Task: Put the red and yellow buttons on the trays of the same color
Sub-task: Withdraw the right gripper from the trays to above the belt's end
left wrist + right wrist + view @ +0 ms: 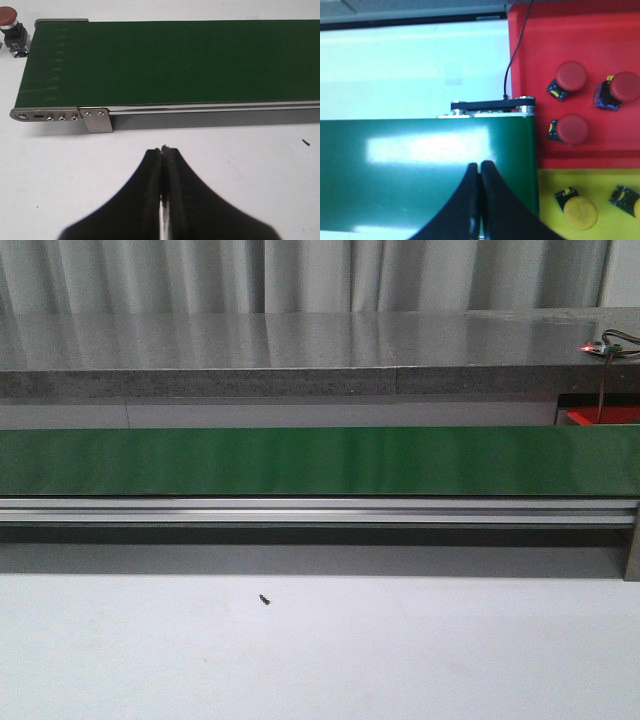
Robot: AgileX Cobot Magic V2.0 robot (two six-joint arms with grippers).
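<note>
Pale pleated curtains (300, 275) hung behind a long grey speckled stone counter (300, 350), whose polished top mirrored them; below stretched a plain white tabletop (400, 650).

Even, fairly bright overhead light, it seems, throws a white glare patch on the green belt (427, 175) in the right wrist view, where colours look oversaturated. Both wrist views blur the near black fingers; the front view is slightly soft, with a dull sheen on the grey counter (300, 340)
</note>
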